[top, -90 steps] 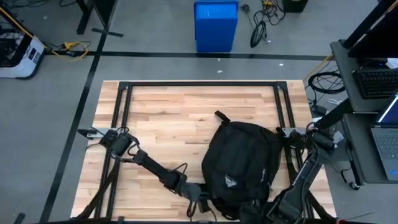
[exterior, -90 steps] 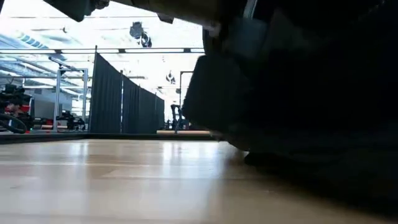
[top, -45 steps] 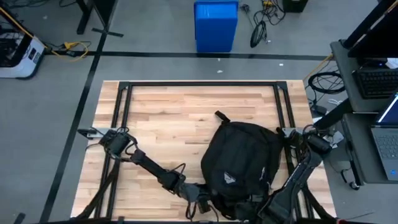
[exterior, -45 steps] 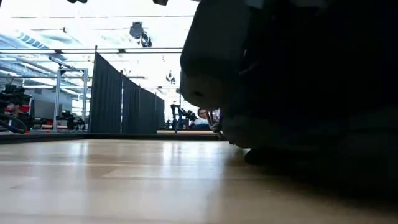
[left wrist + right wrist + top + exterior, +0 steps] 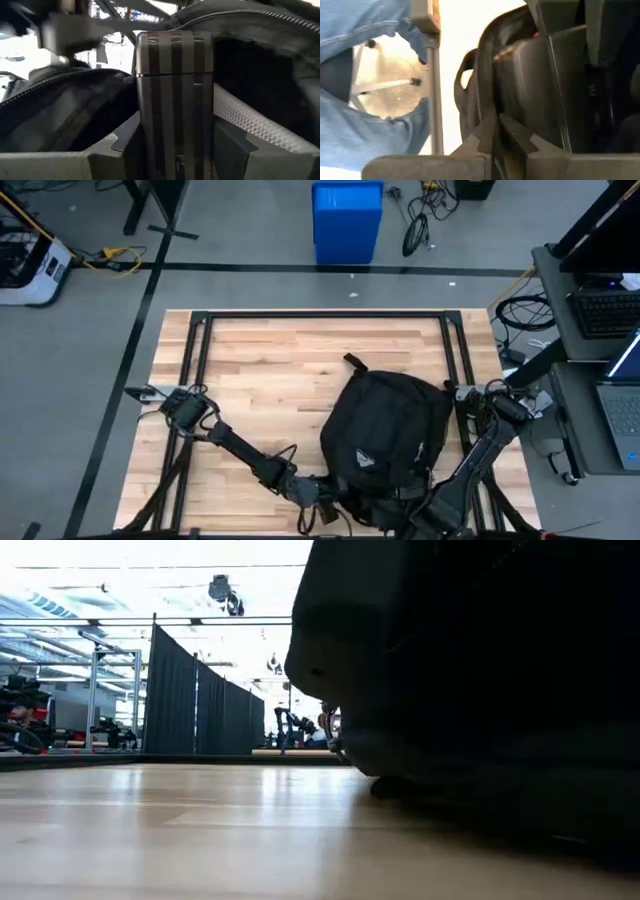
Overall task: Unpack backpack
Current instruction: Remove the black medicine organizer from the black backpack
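Observation:
The black backpack (image 5: 385,435) lies on the wooden table (image 5: 270,370) near its front edge, with its white logo patch (image 5: 362,461) facing up. It fills the right of the low view as the backpack (image 5: 480,690). My left gripper (image 5: 318,498) reaches into the backpack's near end and is shut on a grey striped box (image 5: 172,95) inside the opening. My right gripper (image 5: 415,510) is at the same near end, shut on the zippered rim of the opening (image 5: 482,85). My left gripper pinches the striped box between its two fingers (image 5: 122,145) by its two side faces, low on the box (image 5: 172,150). The box stands on end between them, inside the backpack's open mouth. My right gripper pinches the backpack's zippered opening edge (image 5: 487,120) between its two fingers (image 5: 520,142). The edge runs away from the fingers and is lifted.
White mesh padding (image 5: 250,125) lines the backpack behind the box. A blue bin (image 5: 347,220) stands on the floor beyond the far edge. A person in jeans (image 5: 365,75) sits past the near edge. Bare tabletop stretches to the left and far side.
The backpack has shifted a little toward the table's left and far edges, and its near end has risen. My right gripper has moved toward the left along the near edge with the backpack's rim.

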`<state>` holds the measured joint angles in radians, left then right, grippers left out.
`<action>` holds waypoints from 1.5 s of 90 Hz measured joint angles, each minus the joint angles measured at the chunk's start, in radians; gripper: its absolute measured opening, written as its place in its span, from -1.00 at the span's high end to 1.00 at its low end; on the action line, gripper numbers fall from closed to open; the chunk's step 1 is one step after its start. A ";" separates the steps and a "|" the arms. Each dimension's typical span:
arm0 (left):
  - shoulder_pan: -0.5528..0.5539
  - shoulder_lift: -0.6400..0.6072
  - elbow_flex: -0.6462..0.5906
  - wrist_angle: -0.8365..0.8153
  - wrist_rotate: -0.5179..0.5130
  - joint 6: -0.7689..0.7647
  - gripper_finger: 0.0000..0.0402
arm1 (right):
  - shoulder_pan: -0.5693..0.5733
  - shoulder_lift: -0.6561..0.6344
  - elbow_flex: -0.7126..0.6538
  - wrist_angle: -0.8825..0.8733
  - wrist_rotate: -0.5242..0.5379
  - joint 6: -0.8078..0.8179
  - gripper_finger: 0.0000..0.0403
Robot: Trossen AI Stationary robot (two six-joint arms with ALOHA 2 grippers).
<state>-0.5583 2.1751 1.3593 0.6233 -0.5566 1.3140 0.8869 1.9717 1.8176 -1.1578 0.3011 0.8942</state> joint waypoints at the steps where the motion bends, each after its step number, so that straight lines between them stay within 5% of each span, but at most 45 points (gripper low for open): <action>1: 0.000 -0.001 0.000 0.000 -0.001 0.000 0.17 | 0.002 0.000 0.008 -0.008 0.002 0.001 0.97; 25: -0.020 -0.002 0.000 0.015 -0.025 -0.068 0.17 | 0.051 -0.002 0.152 -0.282 0.190 0.105 0.97; 46: -0.051 -0.003 0.000 0.074 -0.091 -0.104 0.17 | 0.029 -0.004 0.146 -0.415 0.206 0.202 0.97; 85: -0.134 -0.006 0.056 0.081 -0.368 -0.127 0.17 | 0.023 -0.003 0.124 -0.413 0.388 0.213 0.97; 135: -0.204 -0.031 0.068 0.102 -0.511 -0.227 0.18 | 0.023 -0.013 0.124 -0.412 0.505 0.207 0.97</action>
<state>-0.7622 2.1439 1.4277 0.7251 -1.0673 1.0869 0.9100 1.9589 1.9411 -1.5701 0.8058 1.1015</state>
